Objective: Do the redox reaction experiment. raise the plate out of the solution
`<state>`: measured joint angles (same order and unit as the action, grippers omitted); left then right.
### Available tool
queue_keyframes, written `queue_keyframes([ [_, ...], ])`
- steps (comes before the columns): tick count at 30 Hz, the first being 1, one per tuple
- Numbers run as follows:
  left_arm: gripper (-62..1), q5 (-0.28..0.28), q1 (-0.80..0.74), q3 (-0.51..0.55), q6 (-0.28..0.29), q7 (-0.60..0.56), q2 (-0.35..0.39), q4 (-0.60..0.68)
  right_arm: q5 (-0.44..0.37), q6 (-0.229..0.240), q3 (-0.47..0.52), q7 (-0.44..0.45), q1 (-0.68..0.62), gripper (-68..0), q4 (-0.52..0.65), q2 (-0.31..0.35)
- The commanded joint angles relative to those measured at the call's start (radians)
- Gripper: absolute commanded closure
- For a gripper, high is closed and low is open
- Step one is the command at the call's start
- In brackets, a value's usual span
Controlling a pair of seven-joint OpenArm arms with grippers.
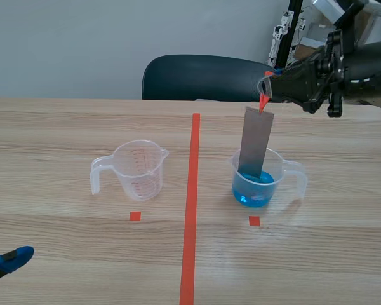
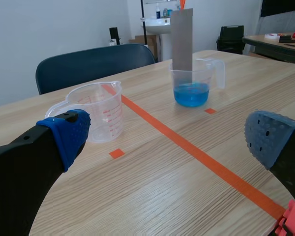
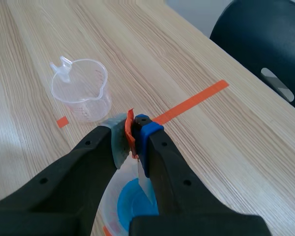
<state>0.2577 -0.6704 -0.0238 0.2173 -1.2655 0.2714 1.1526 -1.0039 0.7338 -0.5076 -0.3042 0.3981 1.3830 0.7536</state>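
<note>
The right gripper [image 1: 267,81] hangs above the far right of the tabletop [image 1: 63,127], its two fingers clamped on the orange tab [image 1: 263,100] at the top edge of the metal plate [image 1: 255,143]. Gripping by the tab keeps the pads off the bare metal and out of the liquid, and it lets the strip hang straight down so that it can come out through the cup's mouth without scraping the wall.

The plate is a flat, dull grey rectangular strip, close to upright with a slight lean. Its lower end is inside the clear measuring cup [image 1: 267,171], which holds the blue solution [image 1: 253,192]. From these views it cannot be told whether the tip is dipped in the liquid or just above its surface, so the lift looks under way but not finished. The right wrist view shows the pads [image 3: 146,132] pinching the tab directly over the blue pool, which suggests a straight vertical pull.

Across the orange-red centre line stands a second, empty measuring cup [image 1: 138,168], well apart from the first. The left gripper [image 1: 11,259] rests low at the near left corner, fingers spread wide and holding nothing, out of the working arm's way. A dark chair [image 1: 203,76] stands behind the tabletop.
</note>
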Motion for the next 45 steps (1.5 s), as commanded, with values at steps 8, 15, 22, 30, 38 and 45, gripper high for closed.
queue_keyframes([
  [8, -62.3, -0.010, -0.011, 0.006, 0.002, -0.016, -0.007, 0.021, -0.083, 0.012, 0.024, -0.017, 0.015, -0.4, 0.103, 0.071],
  [15, -62.3, -0.057, -0.011, 0.005, 0.002, 0.051, 0.027, 0.046, -0.138, 0.012, 0.058, -0.057, 0.015, -0.4, 0.115, 0.093],
  [22, -62.3, -0.064, -0.011, 0.005, 0.006, 0.105, 0.081, 0.126, -0.183, 0.012, 0.083, -0.056, 0.015, -0.4, 0.140, 0.150],
  [30, -62.3, -0.113, -0.011, -0.001, 0.018, 0.196, 0.146, 0.209, -0.240, 0.012, 0.097, -0.056, 0.015, -0.4, 0.180, 0.207],
  [38, -62.3, -0.183, -0.008, -0.001, 0.066, 0.319, 0.228, 0.313, -0.269, 0.012, 0.097, -0.056, 0.016, -0.4, 0.217, 0.252],
  [45, -62.3, -0.284, -0.008, -0.001, 0.093, 0.381, 0.321, 0.414, -0.362, 0.012, 0.103, -0.056, 0.021, -0.4, 0.225, 0.304],
])
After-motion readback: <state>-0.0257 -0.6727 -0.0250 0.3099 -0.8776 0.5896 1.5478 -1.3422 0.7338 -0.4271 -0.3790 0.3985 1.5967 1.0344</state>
